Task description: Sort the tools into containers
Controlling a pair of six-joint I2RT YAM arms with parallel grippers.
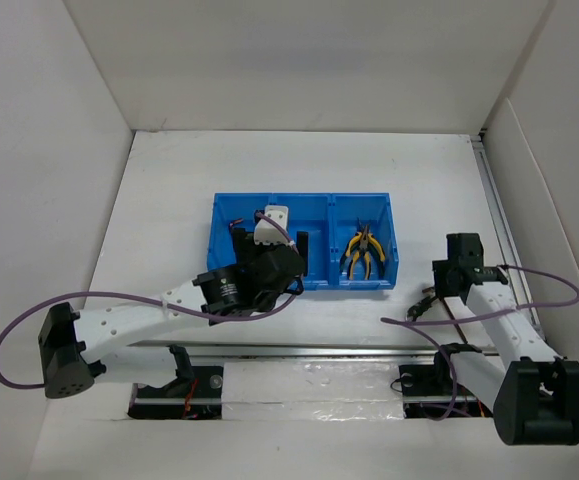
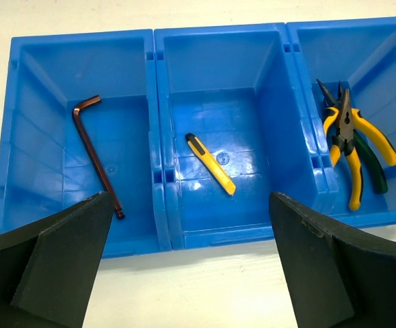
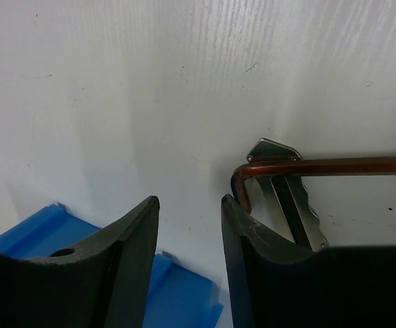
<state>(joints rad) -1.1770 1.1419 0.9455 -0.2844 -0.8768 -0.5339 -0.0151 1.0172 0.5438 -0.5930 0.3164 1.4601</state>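
Note:
The blue three-compartment tray [image 1: 314,205] lies mid-table. Seen from the left wrist, its left compartment [image 2: 47,102] holds a dark L-shaped hex key [image 2: 96,154]. The middle one has a short yellow-and-black stick tool [image 2: 211,164], and the right one has yellow-handled and dark green-handled pliers [image 2: 351,147]. My left gripper [image 2: 189,198] hangs wide open and empty over the tray's near wall. Right of the tray, my right gripper [image 3: 189,199] is open just above the table, with nothing between its fingers. Beside its right finger [image 3: 252,232] a copper-toned hex key [image 3: 321,166] lies across a small silver metal piece [image 3: 286,198].
White walls enclose the table on the left, back and right. A metal rail [image 1: 319,350] runs along the near edge between the arm bases. Purple cables loop from both arms. The tray's corner [image 3: 33,229] shows at the lower left of the right wrist view.

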